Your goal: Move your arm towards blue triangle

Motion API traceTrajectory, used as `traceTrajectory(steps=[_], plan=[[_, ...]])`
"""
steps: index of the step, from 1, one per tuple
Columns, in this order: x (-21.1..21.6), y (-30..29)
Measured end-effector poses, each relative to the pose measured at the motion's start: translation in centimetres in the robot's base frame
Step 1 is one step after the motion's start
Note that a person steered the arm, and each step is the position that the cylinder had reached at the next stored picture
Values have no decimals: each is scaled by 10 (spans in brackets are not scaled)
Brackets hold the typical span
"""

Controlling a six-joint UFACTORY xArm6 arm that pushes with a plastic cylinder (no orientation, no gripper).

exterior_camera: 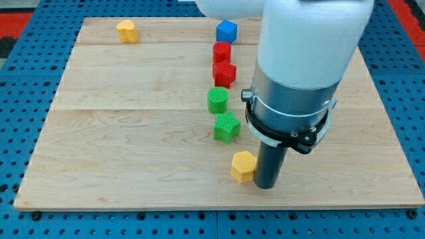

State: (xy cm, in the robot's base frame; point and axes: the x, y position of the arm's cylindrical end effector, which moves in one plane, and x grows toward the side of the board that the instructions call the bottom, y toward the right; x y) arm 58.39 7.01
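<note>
Two red blocks (222, 52) (224, 74), two green (217, 100) (226, 127), two yellow (127, 31) (244, 166), one blue cube (226, 30).

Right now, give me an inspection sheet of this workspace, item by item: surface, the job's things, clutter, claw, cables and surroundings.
Surface: pale wooden board, flat, bare wood across the view's left half.
Job's things: blue block near the view's top edge; shape hard to tell, no clear triangle seen.
Clutter: two red blocks, green round block, green star-like block, yellow block, another yellow block at the view's top left.
Claw: none; my tip rests just right of the lower yellow block, far below the blue block.
Cables: nothing seen.
Surroundings: blue perforated table around the board.
</note>
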Motion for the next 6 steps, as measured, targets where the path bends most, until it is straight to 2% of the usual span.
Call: traceTrajectory(steps=[2,4,6], plan=[[-17,-38],[-85,-7],[-88,-6]])
